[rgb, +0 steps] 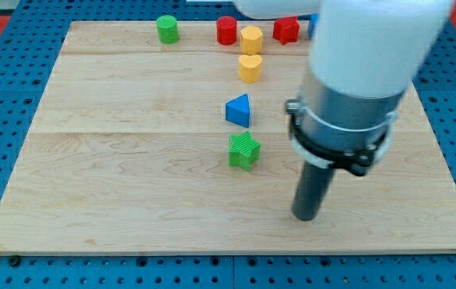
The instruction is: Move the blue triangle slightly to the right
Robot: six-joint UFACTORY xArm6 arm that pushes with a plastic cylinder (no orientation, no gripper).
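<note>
The arm [372,48] is a broad white cylinder, blurred at its edges and smooth, with no markings to be made out. Below it sits a grey metal section [348,100], ringed at its lower edge by a black clamp band [332,148] with small lugs. From this a straight dark rod [315,181] runs down to my tip [304,217], blunt and round.

No readable text — none anywhere

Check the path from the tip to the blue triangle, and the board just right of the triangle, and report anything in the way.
Nothing visible blocks either. My tip sits toward the view's bottom right of the blue triangle. The green block lies just below the triangle, left of that line. Bare wooden board lies to the triangle's right.
</note>
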